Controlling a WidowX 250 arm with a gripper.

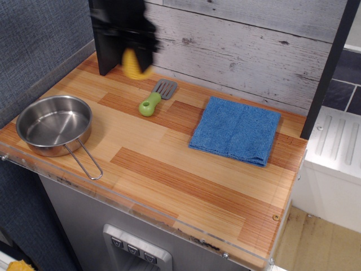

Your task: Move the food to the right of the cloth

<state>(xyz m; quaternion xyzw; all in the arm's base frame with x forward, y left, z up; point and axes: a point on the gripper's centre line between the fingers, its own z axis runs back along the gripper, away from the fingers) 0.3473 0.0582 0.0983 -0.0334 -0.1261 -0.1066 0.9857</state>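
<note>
Corn is clamped in my blurred tool, upper left, clear of the bench; fast travel toward the cloth risks slippage.

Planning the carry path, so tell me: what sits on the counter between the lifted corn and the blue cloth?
Only the spatula lies between the corn and cloth; otherwise bare wood.

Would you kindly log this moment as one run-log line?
phase: transport | tool: shut on corn, blurred | corn: lifted off counter | cloth: flat, right side | target: right of cloth, not reached
</note>
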